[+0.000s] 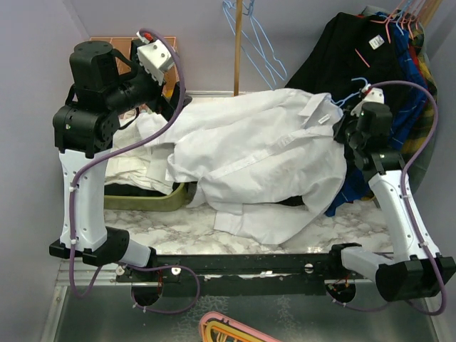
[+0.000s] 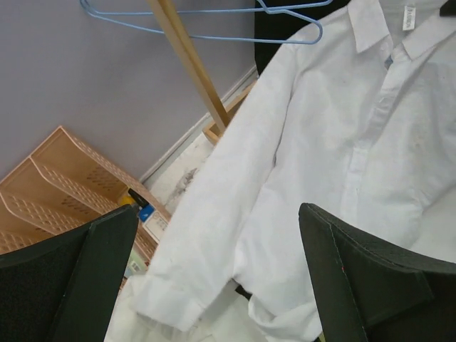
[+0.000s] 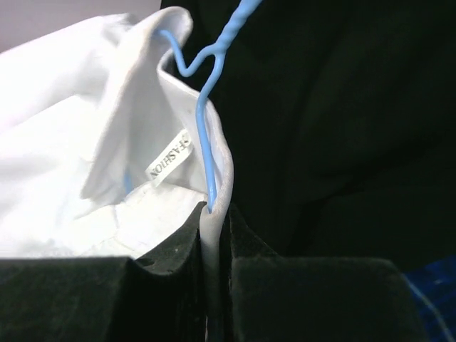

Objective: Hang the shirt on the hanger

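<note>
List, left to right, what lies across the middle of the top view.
left arm → shirt → right gripper → plaid cloth

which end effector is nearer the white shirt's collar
Right. The right end effector is shut on the collar, by the light-blue hanger wire; the left end effector hangs open away over the sleeve.
</note>
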Robot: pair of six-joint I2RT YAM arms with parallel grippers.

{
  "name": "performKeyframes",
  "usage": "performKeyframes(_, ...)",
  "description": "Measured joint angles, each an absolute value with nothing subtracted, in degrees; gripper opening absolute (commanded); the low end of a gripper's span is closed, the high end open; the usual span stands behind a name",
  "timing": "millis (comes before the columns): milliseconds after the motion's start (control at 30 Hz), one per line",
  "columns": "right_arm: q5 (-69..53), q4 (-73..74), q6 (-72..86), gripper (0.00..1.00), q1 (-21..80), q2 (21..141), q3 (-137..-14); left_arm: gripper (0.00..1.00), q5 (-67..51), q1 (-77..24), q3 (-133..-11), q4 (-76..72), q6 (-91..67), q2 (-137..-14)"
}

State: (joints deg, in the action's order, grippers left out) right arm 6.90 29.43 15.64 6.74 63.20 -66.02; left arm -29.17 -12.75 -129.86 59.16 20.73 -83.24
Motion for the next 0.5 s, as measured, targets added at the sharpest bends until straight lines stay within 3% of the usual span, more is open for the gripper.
performKeyframes(500,1.8,33.2,1.3,0.02,2.2,82.4,-99.6,0.99,-27.1,-12.1,-122.0,60.4,13.6,-79.9)
